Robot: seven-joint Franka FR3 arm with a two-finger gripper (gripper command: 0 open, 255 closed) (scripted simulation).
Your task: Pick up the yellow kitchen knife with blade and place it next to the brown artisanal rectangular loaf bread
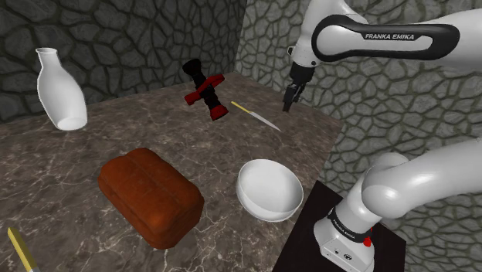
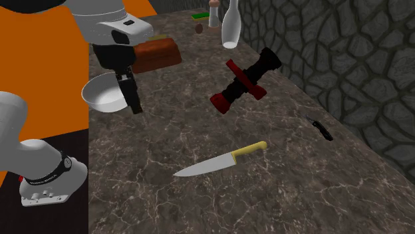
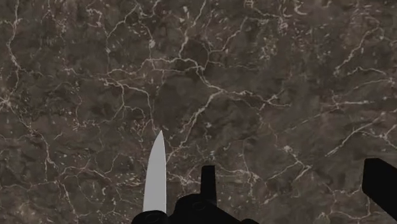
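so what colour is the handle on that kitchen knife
Yellow, on a plain grey blade; the knife shows best in the second exterior view.

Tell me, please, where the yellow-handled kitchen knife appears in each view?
Shoulder view: the knife lies just right of the red-and-black tool.
Second exterior view: the knife is centre foreground, nearer the camera than that tool.
Wrist view: its grey blade lies on the marble counter.
Shared landmark, both exterior views: the red-and-black tool.

Yellow-handled knife (image 2: 221, 161), brown loaf (image 1: 151, 195)
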